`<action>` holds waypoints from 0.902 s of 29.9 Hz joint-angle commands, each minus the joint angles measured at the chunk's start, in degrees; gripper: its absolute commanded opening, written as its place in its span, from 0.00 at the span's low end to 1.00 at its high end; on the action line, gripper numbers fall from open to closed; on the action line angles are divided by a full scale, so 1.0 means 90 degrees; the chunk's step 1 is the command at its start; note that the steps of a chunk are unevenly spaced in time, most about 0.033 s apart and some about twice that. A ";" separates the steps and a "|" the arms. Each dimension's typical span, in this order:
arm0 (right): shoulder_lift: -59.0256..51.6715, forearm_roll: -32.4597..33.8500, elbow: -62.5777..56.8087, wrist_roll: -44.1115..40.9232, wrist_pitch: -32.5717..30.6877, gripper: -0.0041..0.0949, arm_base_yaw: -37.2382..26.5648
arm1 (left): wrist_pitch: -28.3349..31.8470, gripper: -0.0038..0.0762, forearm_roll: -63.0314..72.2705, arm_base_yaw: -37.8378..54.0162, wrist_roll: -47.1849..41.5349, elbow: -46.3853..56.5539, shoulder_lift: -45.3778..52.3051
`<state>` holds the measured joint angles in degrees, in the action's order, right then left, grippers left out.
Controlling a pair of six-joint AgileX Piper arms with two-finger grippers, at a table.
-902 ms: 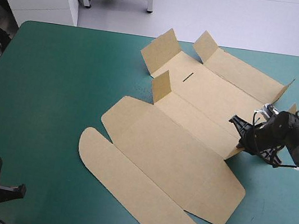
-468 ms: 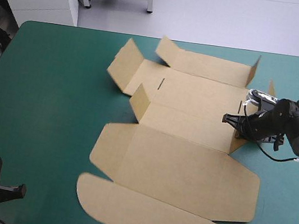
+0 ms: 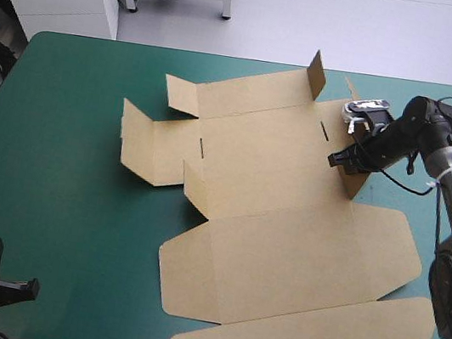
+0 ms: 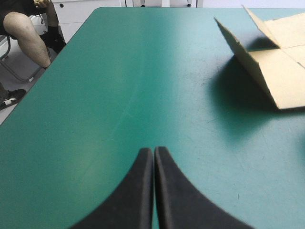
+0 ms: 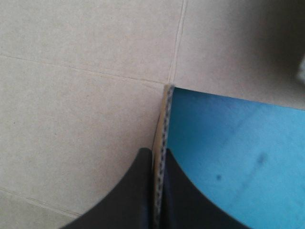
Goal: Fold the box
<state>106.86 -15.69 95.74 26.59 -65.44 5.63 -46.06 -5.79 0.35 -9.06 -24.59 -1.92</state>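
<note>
The right gripper (image 3: 337,159) pinches the box (image 3: 272,203) by 1 raised edge, likely to steer it. The left gripper (image 4: 153,151) sits clenched on nothing, well apart.

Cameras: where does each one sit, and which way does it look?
High view: above and behind the robot, looking down at table and box; left tool and right tool show.
Left wrist: above the shut left tool, facing table and box.
Right wrist: above the right tool, pinching a box flap.
All share the box.
</note>
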 commanded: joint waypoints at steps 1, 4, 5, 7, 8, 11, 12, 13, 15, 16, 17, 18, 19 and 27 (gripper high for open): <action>0.0119 -0.0050 0.0861 0.0825 -0.0518 0.03 0.0424 | 0.0469 0.04 0.0008 -0.0043 -0.0057 -0.0149 -0.0091; 0.0464 0.0309 0.1419 0.1239 -0.0582 0.03 0.0893 | 0.0469 0.04 0.0008 -0.0043 -0.0057 -0.0149 -0.0091; 0.0567 0.0455 0.1595 0.1372 -0.0568 0.03 0.1064 | 0.0469 0.04 0.0008 -0.0043 -0.0057 -0.0149 -0.0091; 0.0735 0.0692 0.1914 0.1708 -0.0532 0.02 0.1379 | 0.0469 0.04 0.0008 -0.0043 -0.0057 -0.0149 -0.0091; 0.0824 0.0793 0.2057 0.1916 -0.0498 0.02 0.1522 | 0.0469 0.04 0.0008 -0.0043 -0.0057 -0.0149 -0.0091; 0.1009 0.0916 0.2338 0.2587 -0.0290 0.02 0.1851 | 0.0469 0.04 0.0008 -0.0043 -0.0057 -0.0149 -0.0091; 0.1047 0.0916 0.2383 0.2806 -0.0149 0.02 0.1943 | 0.0469 0.04 0.0008 -0.0043 -0.0057 -0.0149 -0.0091; 0.1093 0.0916 0.2383 0.3011 0.0004 0.02 0.2038 | 0.0469 0.04 0.0008 -0.0043 -0.0057 -0.0149 -0.0091; 0.1152 0.0877 0.2383 0.3347 0.0223 0.02 0.2177 | 0.0469 0.04 0.0008 -0.0043 -0.0057 -0.0149 -0.0091; 0.1164 0.0818 0.2383 0.3499 0.0329 0.02 0.2245 | 0.0469 0.04 0.0008 -0.0043 -0.0057 -0.0149 -0.0091; 0.1174 0.0760 0.2383 0.3718 0.0418 0.02 0.2301 | 0.0469 0.04 0.0008 -0.0043 -0.0057 -0.0149 -0.0091; 0.1189 0.0648 0.2383 0.3943 0.0494 0.02 0.2357 | 0.0469 0.04 0.0008 -0.0043 -0.0057 -0.0149 -0.0091; 0.1216 0.0542 0.2383 0.4198 0.0587 0.02 0.2418 | 0.0469 0.04 0.0008 -0.0043 -0.0057 -0.0149 -0.0091; 0.1417 -0.0211 0.2383 0.5643 0.0915 0.02 0.2578 | 0.0469 0.04 0.0008 -0.0043 -0.0057 -0.0149 -0.0091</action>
<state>122.55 -14.69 115.28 72.05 -59.69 28.77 -46.06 -5.79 0.35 -9.06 -24.59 -1.92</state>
